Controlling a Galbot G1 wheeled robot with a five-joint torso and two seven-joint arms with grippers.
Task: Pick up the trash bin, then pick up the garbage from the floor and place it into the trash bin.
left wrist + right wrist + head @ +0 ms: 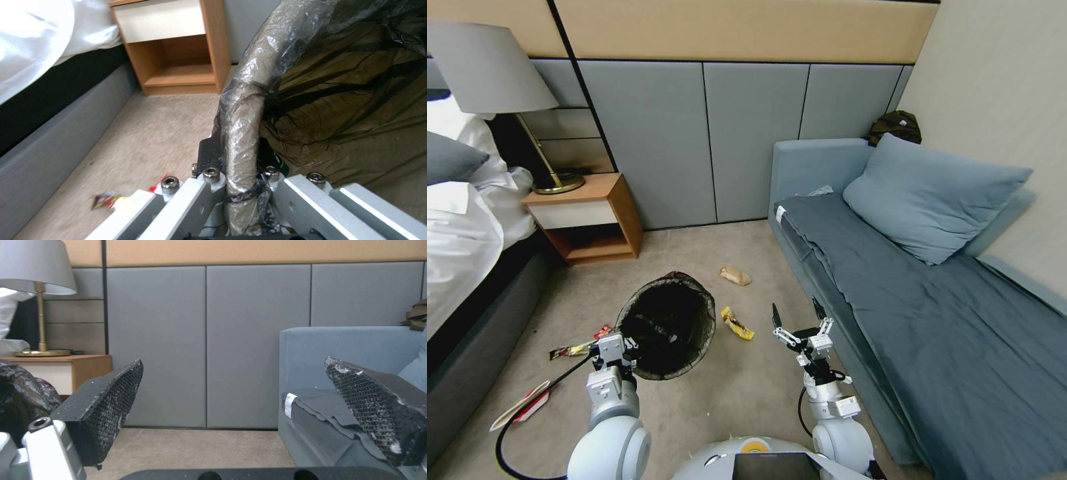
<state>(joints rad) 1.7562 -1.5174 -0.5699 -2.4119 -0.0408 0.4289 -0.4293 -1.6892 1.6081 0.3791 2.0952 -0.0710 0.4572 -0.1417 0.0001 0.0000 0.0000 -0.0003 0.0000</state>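
left gripper (616,348): clenched on the trash bin (668,325) rim, bin lifted.
right gripper (798,321): released, beside sofa (907,293) edge.
floor: yellow packet (738,323) between them.

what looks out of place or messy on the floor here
Litter lies scattered on the carpet: a brown paper bag near the sofa, a yellow packet beside the trash bin, and more wrappers by the bed. The left gripper is clamped on the bin's rim; the right gripper hangs open, empty.
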